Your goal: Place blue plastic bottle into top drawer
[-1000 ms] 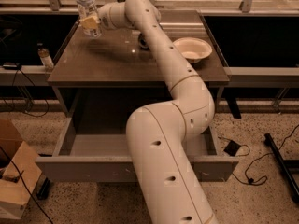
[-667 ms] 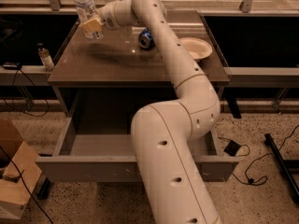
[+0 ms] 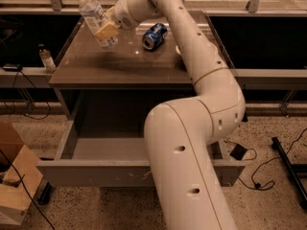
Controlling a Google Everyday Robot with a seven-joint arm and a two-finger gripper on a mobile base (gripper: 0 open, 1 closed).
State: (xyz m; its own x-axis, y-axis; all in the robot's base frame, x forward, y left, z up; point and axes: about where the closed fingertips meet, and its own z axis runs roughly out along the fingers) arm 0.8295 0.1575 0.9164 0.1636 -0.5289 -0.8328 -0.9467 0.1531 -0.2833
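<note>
One bottle (image 3: 93, 14) pinched between gripper (image 3: 106, 31) jaws above table (image 3: 120, 66) rear left, tilted more than before, shifted frontward; you have open drawer (image 3: 96, 169) well below, so carry forward, then lower

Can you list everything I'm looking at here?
blue plastic bottle: one, clear, white cap, tilted above the table's left rear
soda can: one, blue, on its side on the table
table: one, grey, centre
top drawer: one, grey, open below the table
small bottle: one, brown, ledge left of table
cardboard box: one, tan, floor lower left
cables: several, black, floor right
arm: one, white, reaching over the table
claw: one, yellowish, shut on the blue plastic bottle
</note>
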